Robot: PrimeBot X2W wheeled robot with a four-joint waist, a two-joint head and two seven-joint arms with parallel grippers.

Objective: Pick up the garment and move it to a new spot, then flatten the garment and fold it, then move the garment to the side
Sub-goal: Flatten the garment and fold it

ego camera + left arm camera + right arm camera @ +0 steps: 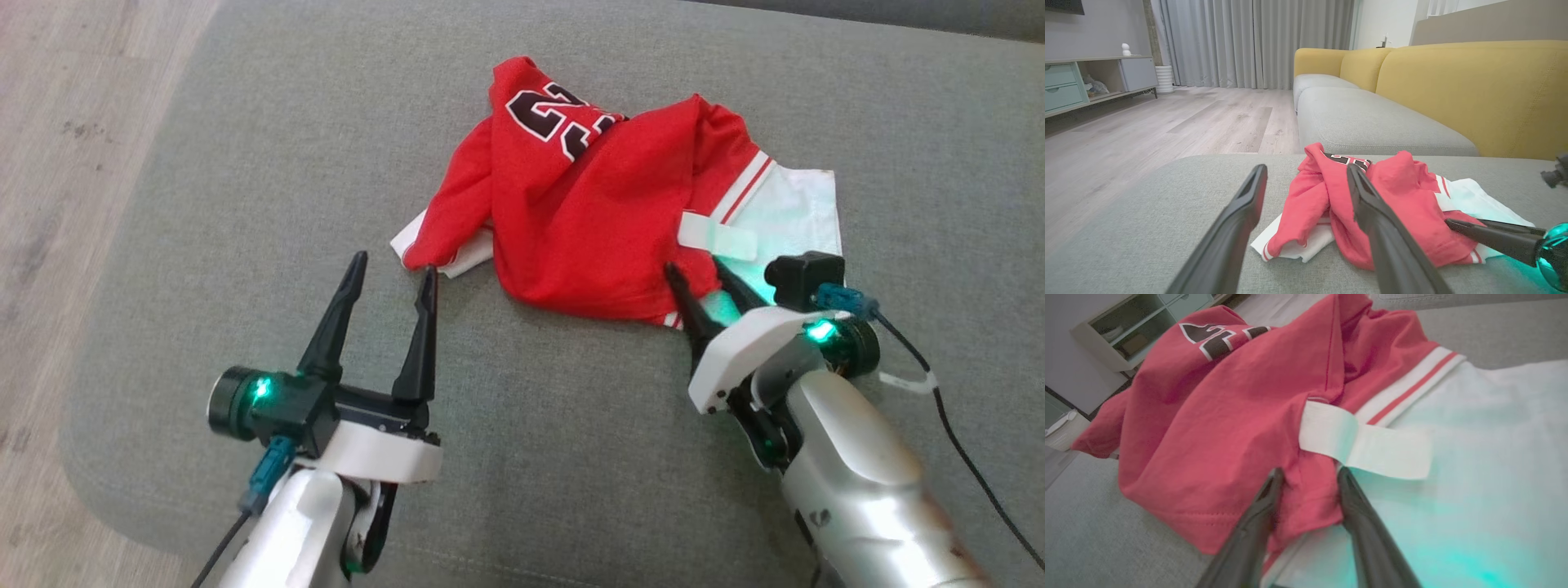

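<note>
Silver forearms [857, 482], white wrists [384, 453], green lights [261, 388]; left tool [393, 265] and right tool [695, 266] have 2 black fingers [335, 327].

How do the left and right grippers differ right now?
The left gripper has its fingers spread wide with nothing between them. The right gripper has a narrower gap and straddles a fold of the garment's red hem. The left sits at the garment's edge with no cloth between its fingers, while the right is into the cloth. Both lie low over the cushion, fingers pointing at the garment.
</note>
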